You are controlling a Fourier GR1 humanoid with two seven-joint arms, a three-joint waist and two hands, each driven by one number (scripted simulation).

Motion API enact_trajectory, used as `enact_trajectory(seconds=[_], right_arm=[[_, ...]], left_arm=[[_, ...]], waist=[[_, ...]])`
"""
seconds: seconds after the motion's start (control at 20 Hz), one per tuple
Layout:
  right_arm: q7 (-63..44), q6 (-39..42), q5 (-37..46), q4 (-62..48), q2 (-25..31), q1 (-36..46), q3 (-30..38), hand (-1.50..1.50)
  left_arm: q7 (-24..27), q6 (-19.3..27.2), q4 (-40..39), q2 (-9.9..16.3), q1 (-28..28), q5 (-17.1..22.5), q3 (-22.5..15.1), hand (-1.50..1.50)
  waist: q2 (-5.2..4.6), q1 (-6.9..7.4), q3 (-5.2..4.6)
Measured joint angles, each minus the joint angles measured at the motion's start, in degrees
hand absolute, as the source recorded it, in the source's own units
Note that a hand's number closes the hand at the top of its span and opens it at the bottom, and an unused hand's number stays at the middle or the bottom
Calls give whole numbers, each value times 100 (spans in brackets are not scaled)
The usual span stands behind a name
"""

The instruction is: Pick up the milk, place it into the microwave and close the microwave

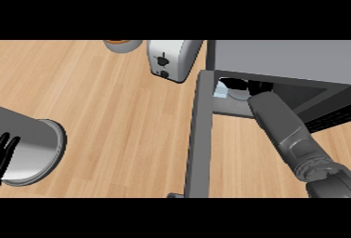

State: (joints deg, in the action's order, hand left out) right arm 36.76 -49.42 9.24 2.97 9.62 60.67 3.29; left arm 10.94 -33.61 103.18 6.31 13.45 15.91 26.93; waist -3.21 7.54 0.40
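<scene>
The microwave stands at the upper right with its door swung wide open, seen edge-on as a long grey bar. My right forearm reaches into the cavity. My right hand is deep inside, curled on the pale milk carton, of which only a small white and light-blue part shows. The forearm and the microwave's top hide most of the hand. My left hand shows at the left edge with its fingers straight, holding nothing.
A silver toaster stands just left of the microwave. A cup with an orange inside sits at the top. A large metal pot lies behind my left hand. Bare wooden counter spreads between them.
</scene>
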Motion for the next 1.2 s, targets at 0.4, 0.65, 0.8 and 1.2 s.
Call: enact_trajectory(seconds=[0.4,0.65,0.8,1.2], right_arm=[[96,121,-13,83,-77,-96,41,-150],[261,270,-77,180,-70,-236,127,-150],[352,414,-124,214,-57,-304,188,-150],[964,1246,-425,475,-210,-721,484,-150]], left_arm=[[104,-19,-69,3,17,-23,52,-150],[210,0,-141,-15,4,-83,86,-150],[262,18,-134,-31,16,-124,98,-150],[320,-68,43,-178,331,-186,35,-150]], waist=[[48,-103,-8],[85,-196,-15],[106,-237,-11],[182,-383,-20]])
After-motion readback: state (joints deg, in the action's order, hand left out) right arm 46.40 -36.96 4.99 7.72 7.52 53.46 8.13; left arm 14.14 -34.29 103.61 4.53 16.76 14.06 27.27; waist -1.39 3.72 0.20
